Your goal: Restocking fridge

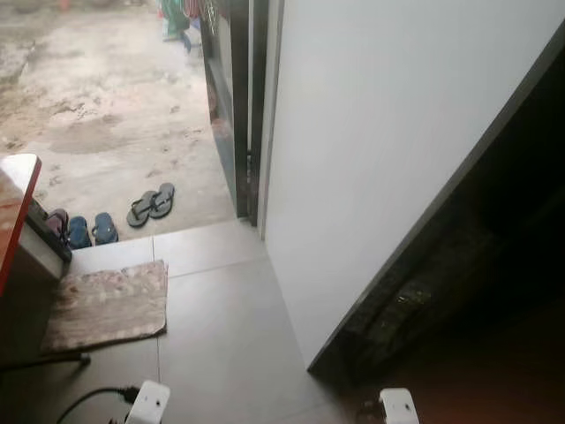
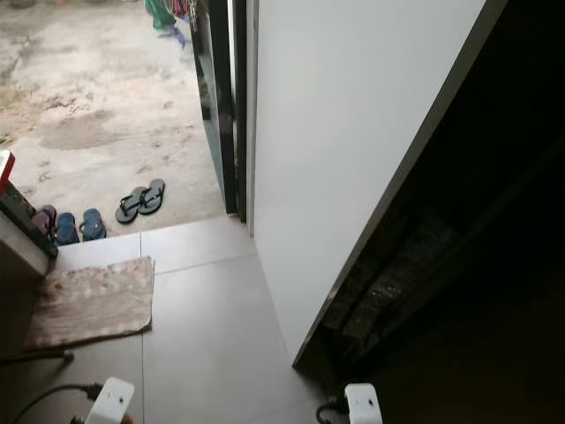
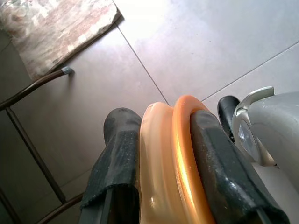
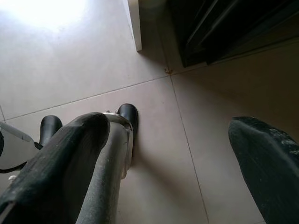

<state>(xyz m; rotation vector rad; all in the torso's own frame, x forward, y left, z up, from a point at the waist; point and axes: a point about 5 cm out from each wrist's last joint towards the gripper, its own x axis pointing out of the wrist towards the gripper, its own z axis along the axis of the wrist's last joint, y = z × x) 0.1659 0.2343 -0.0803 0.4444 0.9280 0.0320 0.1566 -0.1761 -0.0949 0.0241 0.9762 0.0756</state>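
White wall panel stands to the robot's right, a dark area beyond.
Left gripper [image 3: 163,163] is clenched on an orange ring-shaped item [image 3: 180,154], hanging low over the tiled floor [image 1: 221,336]; right gripper [image 4: 173,158] is released, holding nothing. Judgement: turn toward the fridge and raise the item before reaching in.

A patterned mat [image 1: 110,303] lies on grey tiles, flip-flops [image 1: 151,204] beyond on bare concrete.

The white wall panel [image 1: 371,159] stands on the right. A mat [image 1: 110,305] lies on the floor [image 1: 221,336] to its left. Behind the mat, sandals [image 1: 150,205] sit outside the doorway.
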